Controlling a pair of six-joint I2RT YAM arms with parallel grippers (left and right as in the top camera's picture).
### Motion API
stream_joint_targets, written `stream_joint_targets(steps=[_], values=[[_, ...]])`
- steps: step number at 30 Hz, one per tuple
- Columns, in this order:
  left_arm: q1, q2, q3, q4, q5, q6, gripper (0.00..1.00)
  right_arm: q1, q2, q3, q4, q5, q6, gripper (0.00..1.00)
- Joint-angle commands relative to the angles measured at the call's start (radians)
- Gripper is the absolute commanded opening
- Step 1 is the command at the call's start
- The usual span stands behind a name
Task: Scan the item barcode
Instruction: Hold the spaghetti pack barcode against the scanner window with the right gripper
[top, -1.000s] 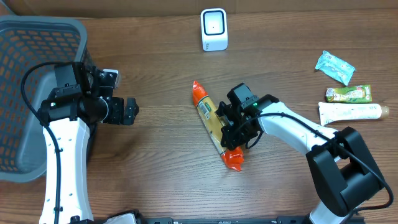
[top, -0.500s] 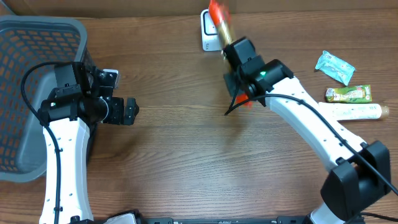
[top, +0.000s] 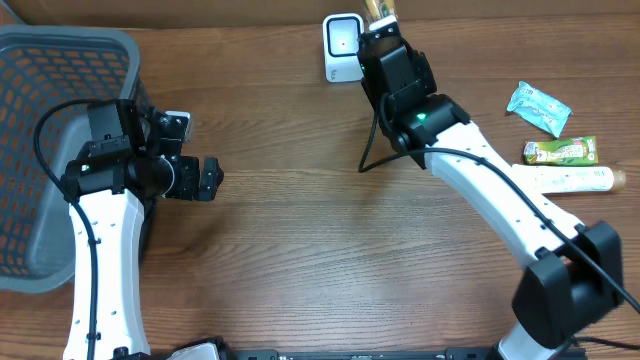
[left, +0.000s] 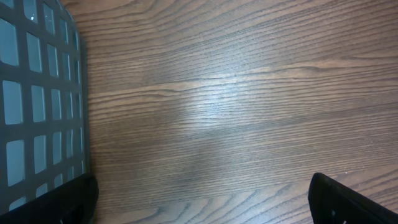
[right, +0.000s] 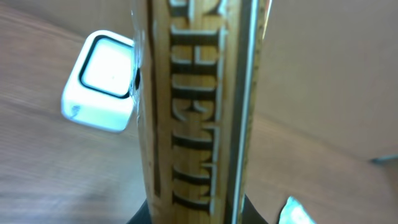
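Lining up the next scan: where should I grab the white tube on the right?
Mid-body, from straight above, pinching across its narrow width. The white tube lies flat, long axis left-right; the green packet crowds its far side, so that gap looks tight.

Overhead: even, fairly bright light from above; faint soft shadows on the table (top: 300, 260), focus sharp. Left wrist: pale glare patch on the wood grain, centre frame. Right wrist: close packet (right: 199, 112) fairly sharp; scanner (right: 102, 84) behind it soft.
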Motion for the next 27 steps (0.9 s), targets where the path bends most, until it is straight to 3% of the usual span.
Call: stream_joint_targets(steps=[1, 10, 27], values=[[-0.002, 0.005, 0.017, 0.000, 0.008, 0.019, 1.00, -0.003, 0.067, 0.037, 0.121, 0.167, -0.148, 0.04], [-0.002, 0.005, 0.017, 0.000, 0.008, 0.019, 0.99, -0.008, 0.283, 0.037, 0.451, 0.373, -0.438, 0.04], [-0.002, 0.005, 0.017, 0.000, 0.008, 0.019, 0.99, -0.022, 0.447, 0.037, 0.672, 0.491, -0.467, 0.04]])
